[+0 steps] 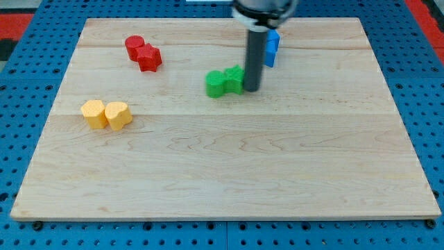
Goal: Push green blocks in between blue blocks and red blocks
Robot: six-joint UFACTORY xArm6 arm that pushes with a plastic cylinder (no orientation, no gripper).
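Two green blocks (224, 81) sit together near the middle of the board's upper half, touching each other. My tip (252, 89) stands right against the right side of the right green block. Two red blocks (143, 53) lie touching at the view's upper left. A blue block (272, 47) lies at the view's top, just right of the rod and partly hidden behind it. The green blocks lie between the red ones on the left and the blue on the right, closer to the blue.
Two yellow blocks (105, 114) lie side by side at the view's left. The wooden board (222, 173) rests on a blue perforated surface. A red area shows in the top corners of the view.
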